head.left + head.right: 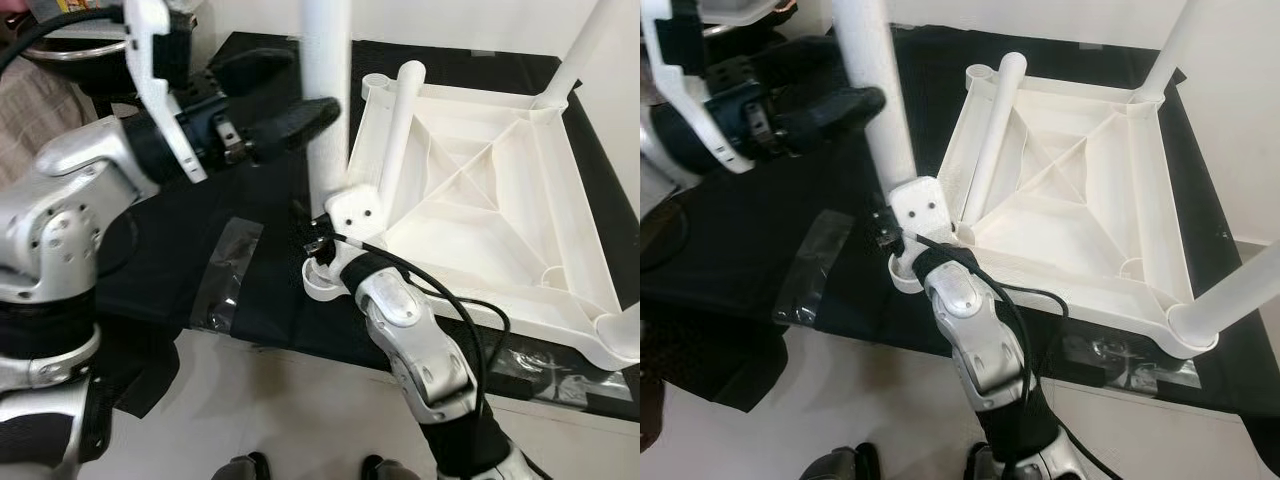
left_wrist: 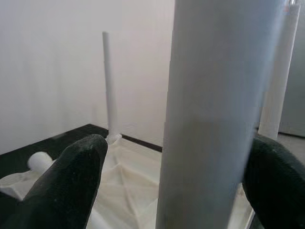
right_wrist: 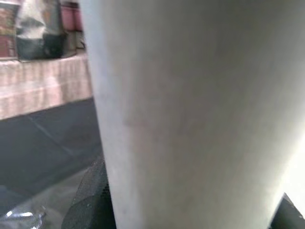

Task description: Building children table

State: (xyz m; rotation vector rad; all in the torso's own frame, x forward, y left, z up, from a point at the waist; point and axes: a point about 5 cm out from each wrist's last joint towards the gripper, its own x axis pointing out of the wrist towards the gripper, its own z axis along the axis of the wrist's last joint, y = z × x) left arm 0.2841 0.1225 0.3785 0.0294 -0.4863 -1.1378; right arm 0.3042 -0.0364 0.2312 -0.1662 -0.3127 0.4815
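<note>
A white plastic tabletop (image 1: 560, 200) lies upside down on a black mat. One white leg (image 1: 325, 100) stands upright at its near left corner socket (image 1: 322, 282). My left gripper (image 1: 285, 95) is open, one black finger on each side of this leg partway up; in the left wrist view one fingertip (image 2: 71, 181) stands clear of the leg (image 2: 214, 119). My right gripper (image 1: 322, 245) is shut on the leg just above the socket, its fingers mostly hidden behind the wrist. A loose leg (image 1: 400, 130) lies inside the tabletop. Two more legs (image 1: 590, 50) (image 1: 1230, 300) stand in the right-hand corners.
The black mat (image 1: 200, 230) covers a white table whose front edge runs just below my right arm. A clear tape patch (image 1: 225, 275) sits on the mat at the left. A metal bowl (image 1: 80, 45) and striped cloth (image 1: 30, 110) lie at the back left.
</note>
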